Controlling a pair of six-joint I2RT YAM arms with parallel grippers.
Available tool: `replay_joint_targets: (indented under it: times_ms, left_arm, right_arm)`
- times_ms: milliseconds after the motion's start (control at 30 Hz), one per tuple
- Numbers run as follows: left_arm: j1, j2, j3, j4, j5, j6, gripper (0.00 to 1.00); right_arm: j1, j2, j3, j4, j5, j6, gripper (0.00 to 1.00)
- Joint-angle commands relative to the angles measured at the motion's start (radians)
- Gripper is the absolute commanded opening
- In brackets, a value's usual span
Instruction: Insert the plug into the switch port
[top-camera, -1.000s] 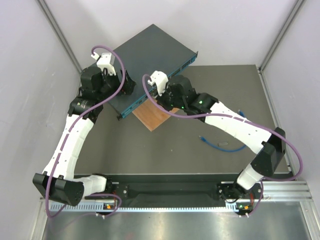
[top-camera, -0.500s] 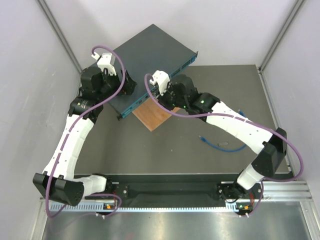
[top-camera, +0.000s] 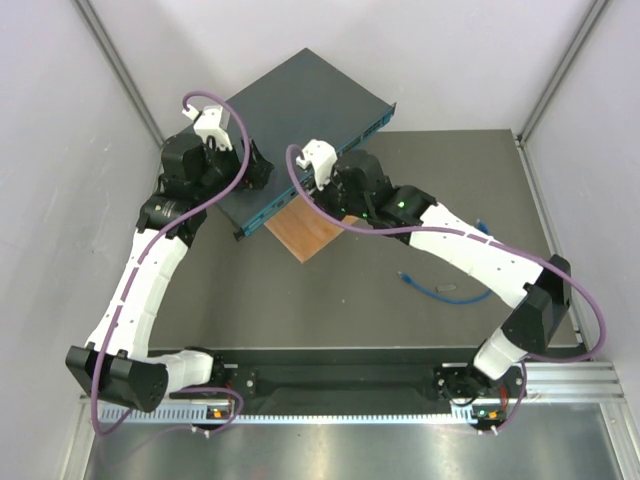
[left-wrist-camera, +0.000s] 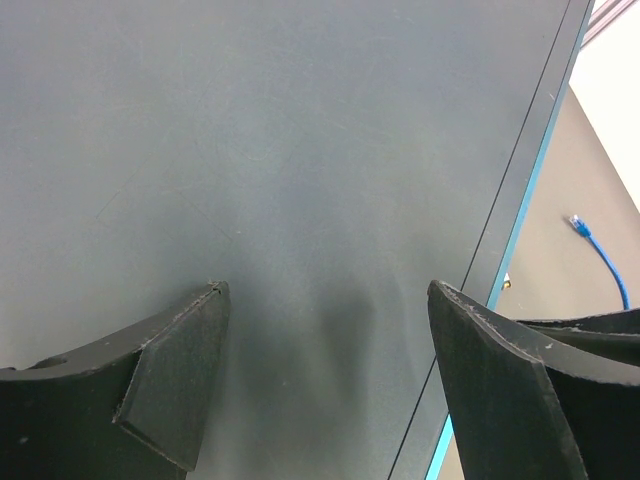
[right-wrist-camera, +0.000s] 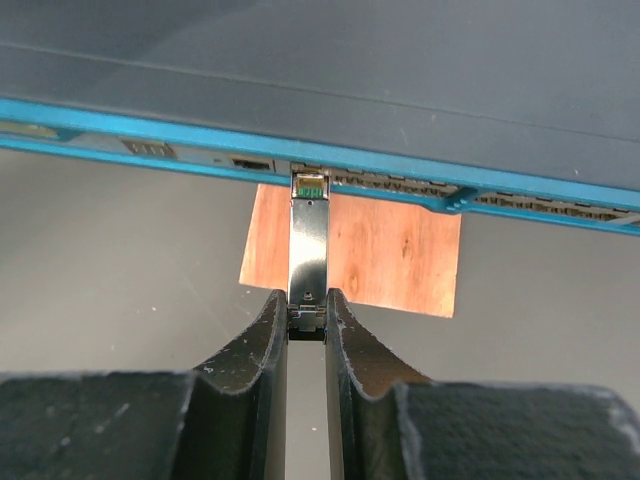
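Blue against the dark bench (top-camera: 330, 300), the short cable (top-camera: 440, 291) lies beside the right forearm, well apart from both pincers. Its long axis runs left to right. The plug (top-camera: 404, 276) at its left end points left and slightly away, toward the switch (top-camera: 300, 110).

Farther on, the right pincer (right-wrist-camera: 305, 302) is clamped on a slim grey metal piece (right-wrist-camera: 308, 245) that stands straight out from its fingers. The piece's green-tipped far end meets the socket row on the switch's bright blue front face (right-wrist-camera: 150, 130), above an orange-brown wooden square (top-camera: 305, 232) partly tucked under that edge.

The switch lies flat, its long axis running from near left to far right and its front turned near right. At its left end the left pincer (left-wrist-camera: 327, 287) hangs wide open over the teal top, gripping nothing.
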Motion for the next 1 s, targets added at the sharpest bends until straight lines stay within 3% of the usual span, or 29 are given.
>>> replay_joint_targets:
  times_ms: [0, 233, 900, 967]
  left_arm:
    - [0.000, -0.005, -0.023, -0.026, 0.027, -0.019, 0.84]
    - [0.000, -0.009, -0.027, -0.031, 0.024, -0.013, 0.84]
    - [0.000, 0.010, -0.016, -0.023, 0.032, -0.026, 0.85]
    - [0.000, 0.009, -0.019, -0.025, 0.033, -0.026, 0.84]
  right_arm:
    - [0.029, 0.021, 0.070, 0.043, 0.075, 0.024, 0.00]
    - [0.041, 0.037, 0.073, 0.056, 0.167, 0.021, 0.00]
    - [0.061, 0.147, 0.254, 0.045, 0.117, 0.062, 0.00]
    - [0.061, 0.149, 0.269, 0.039, 0.098, 0.060, 0.08]
